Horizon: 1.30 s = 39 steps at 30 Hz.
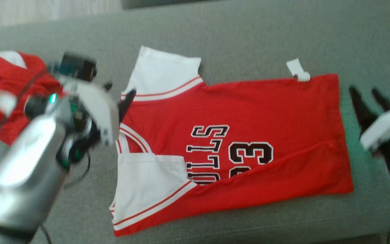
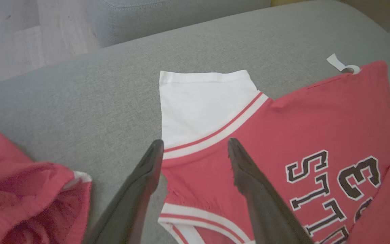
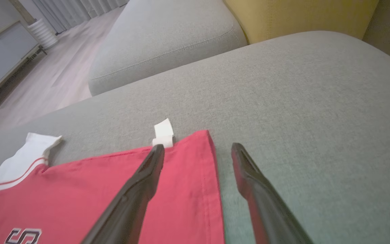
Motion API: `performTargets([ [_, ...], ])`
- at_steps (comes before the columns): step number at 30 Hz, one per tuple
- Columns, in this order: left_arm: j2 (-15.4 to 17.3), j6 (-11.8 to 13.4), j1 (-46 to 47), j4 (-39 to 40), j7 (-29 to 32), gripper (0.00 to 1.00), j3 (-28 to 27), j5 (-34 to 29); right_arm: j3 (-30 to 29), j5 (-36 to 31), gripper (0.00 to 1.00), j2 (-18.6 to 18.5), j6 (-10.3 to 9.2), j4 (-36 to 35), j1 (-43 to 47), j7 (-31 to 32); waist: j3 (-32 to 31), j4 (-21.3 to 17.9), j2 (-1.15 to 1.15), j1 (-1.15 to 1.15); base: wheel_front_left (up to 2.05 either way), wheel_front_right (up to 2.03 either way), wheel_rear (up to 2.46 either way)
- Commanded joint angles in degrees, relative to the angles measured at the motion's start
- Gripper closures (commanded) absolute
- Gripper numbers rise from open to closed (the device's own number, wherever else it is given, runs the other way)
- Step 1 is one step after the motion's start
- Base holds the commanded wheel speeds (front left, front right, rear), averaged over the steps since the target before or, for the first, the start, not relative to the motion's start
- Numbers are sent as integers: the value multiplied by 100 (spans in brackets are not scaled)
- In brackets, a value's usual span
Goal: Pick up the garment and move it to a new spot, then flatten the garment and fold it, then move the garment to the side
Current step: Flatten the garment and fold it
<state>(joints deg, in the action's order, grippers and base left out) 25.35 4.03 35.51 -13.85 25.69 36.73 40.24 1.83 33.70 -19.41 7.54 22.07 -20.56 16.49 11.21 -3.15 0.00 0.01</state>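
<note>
Lying flat on the nubby gray sofa cushion point(image 1: 249, 40), the garment point(image 1: 249, 112) is a smooth red knit jersey with white sleeves, striped white trim and black block lettering. Its near side is folded over itself along a long diagonal crease. The left gripper point(image 2: 195, 142) stands spread at the shoulder seam, one fingertip against bare cushion, the other against red cloth, with a white sleeve point(image 2: 201, 101) just ahead. The right gripper point(image 3: 198, 146) is likewise spread and holds nothing, near the straight stitched hem point(image 3: 215, 189), with a white tag point(image 3: 164, 133) by its left tip. Open cushion stretches beyond its right finger. A crumpled red bundle point(image 2: 22, 196) lies off the left gripper's left side.
</note>
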Motion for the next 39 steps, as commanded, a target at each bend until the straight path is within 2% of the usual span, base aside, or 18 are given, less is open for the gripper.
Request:
performTargets([
  [1, 122, -81, 464, -4, 60, 0, -196, -25, 100, 37, 0, -118, -5, -69, -229, 21, 339, -63, 0, -1, 0, 0, 0],
  [5, -180, -589, 1418, -960, 290, 0, -25, -35, 346, 140, 0, -151, -5, 535, -1015, 96, 738, -137, 0, -1, 0, 0, 0],
  [9, -397, -837, 2218, -1796, 433, 0, 120, -148, 791, 263, 0, -204, -5, 993, -1614, 148, 1091, -227, 0, -1, 0, 0, 0],
  [15, -617, -1008, 3055, -2818, 591, 0, 275, -213, 1382, 528, 0, -209, -5, 1525, -2234, 61, 1506, -385, 0, -1, 0, 0, 0],
  [26, -793, -1110, 3761, -3956, 234, 0, 438, -292, 2486, 1247, 0, -208, -5, 1886, -2688, -234, 1806, -678, 0, -1, 0, 0, 0],
  [27, -815, -1118, 3790, -4022, 251, 0, 470, -283, 2581, 1320, 14, -221, -5, 1901, -2704, -233, 1809, -687, 0, -1, 0, 0, 0],
  [28, -835, -1124, 3820, -4077, 273, 25, 508, -278, 2665, 1386, 38, -241, -5, 1917, -2719, -251, 1810, -692, 0, -1, 0, 0, 0],
  [30, -867, -1134, 3859, -4176, 305, 89, 570, -255, 2831, 1505, 79, -275, -5, 1960, -2731, -265, 1790, -695, 0, -1, 0, 0, 0],
  [31, -877, -1138, 3869, -4218, 314, 100, 604, -247, 2907, 1562, 100, -293, -5, 1981, -2736, -282, 1769, -694, 0, -1, 0, 0, 0],
  [36, -860, -1145, 3929, -4308, 124, 100, 721, -275, 3040, 1710, 100, -381, -5, 2085, -2806, -688, 1673, -671, 0, -1, 0, 0, 0],
  [39, -814, -1065, 4019, -4415, -255, 100, 709, -352, 3060, 1762, 100, -390, -5, 2241, -2881, -1095, 1618, -641, 0, -1, 0, 0, 0],
])
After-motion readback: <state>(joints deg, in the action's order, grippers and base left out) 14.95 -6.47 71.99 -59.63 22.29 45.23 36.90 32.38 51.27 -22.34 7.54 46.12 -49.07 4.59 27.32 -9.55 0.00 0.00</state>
